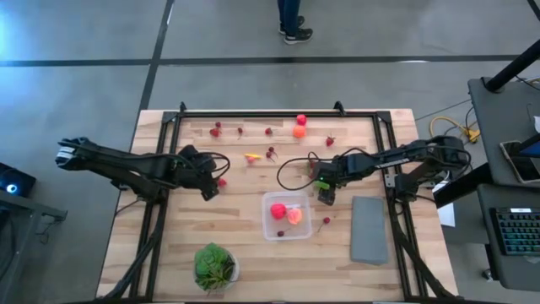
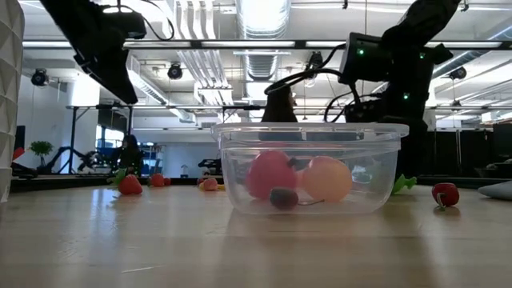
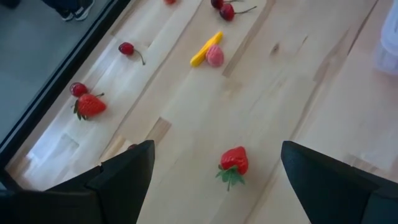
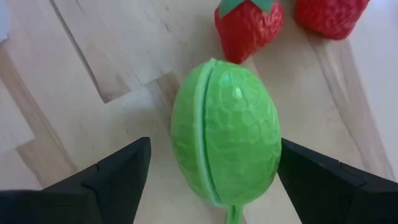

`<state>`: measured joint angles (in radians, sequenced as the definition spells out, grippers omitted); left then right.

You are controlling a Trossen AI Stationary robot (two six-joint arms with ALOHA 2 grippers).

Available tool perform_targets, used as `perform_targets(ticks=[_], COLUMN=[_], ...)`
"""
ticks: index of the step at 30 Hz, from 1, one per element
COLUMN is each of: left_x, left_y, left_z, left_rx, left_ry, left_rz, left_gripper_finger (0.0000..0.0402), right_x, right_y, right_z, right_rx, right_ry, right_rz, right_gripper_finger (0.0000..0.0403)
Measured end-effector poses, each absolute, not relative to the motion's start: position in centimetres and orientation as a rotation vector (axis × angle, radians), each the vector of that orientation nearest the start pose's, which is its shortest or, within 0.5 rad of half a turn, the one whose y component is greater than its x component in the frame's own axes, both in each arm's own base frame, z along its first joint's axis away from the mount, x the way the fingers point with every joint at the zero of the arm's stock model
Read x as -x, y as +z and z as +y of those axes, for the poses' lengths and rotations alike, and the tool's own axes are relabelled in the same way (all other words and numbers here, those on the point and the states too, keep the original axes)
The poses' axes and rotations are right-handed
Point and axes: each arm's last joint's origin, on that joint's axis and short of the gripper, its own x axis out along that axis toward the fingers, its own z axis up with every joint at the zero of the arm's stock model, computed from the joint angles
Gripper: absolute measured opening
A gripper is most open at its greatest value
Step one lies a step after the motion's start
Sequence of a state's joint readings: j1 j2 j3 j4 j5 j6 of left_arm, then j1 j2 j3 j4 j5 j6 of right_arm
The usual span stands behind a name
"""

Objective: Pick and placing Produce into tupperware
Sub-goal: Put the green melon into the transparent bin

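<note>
Right gripper [image 4: 211, 168] hangs wide open, fingers straddling the lime-green fruit [image 4: 225, 130], nothing gripped yet; lined up for a pinch. Left gripper [image 3: 214, 168] equally wide, empty, over a strawberry [image 3: 234, 163] left of mid-bench. Tupperware [image 1: 287, 216] sits mid-bench toward the near edge, already holding three pieces.

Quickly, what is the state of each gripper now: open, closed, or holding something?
Left gripper: open, empty, above a red toy strawberry.
Right gripper: open, around a lime-green textured toy fruit, not closed on it.
</note>
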<state>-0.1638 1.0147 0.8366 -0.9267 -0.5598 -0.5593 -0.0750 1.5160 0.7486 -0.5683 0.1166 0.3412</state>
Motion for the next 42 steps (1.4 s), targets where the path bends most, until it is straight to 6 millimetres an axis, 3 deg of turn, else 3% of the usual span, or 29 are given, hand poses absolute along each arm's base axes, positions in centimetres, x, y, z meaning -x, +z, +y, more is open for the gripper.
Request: perform_targets(ticks=[14, 25, 34, 42], left_x=[-17.0, -17.0, -17.2, -17.2], left_y=[25.3, 25.3, 25.4, 25.4], left_z=[-1.2, -1.3, -1.3, -1.3], left_rx=[0.103, 0.106, 0.115, 0.102], left_ry=[0.626, 0.625, 0.621, 0.614], left_rz=[0.908, 0.902, 0.888, 0.892], left_gripper_finger=[0.0334, 0.0334, 0.0334, 0.0334], right_x=[-24.8, -24.8, -24.8, -27.1], right_y=[14.7, 14.7, 14.9, 18.5], right_z=[-2.3, -2.3, -2.3, -2.2], right_rx=[-0.244, -0.239, -0.287, -0.367], right_ry=[-0.419, -0.422, -0.435, -0.365], right_rz=[1.256, 1.253, 1.25, 1.129], right_gripper_finger=[0.0323, 0.0246, 0.024, 0.024])
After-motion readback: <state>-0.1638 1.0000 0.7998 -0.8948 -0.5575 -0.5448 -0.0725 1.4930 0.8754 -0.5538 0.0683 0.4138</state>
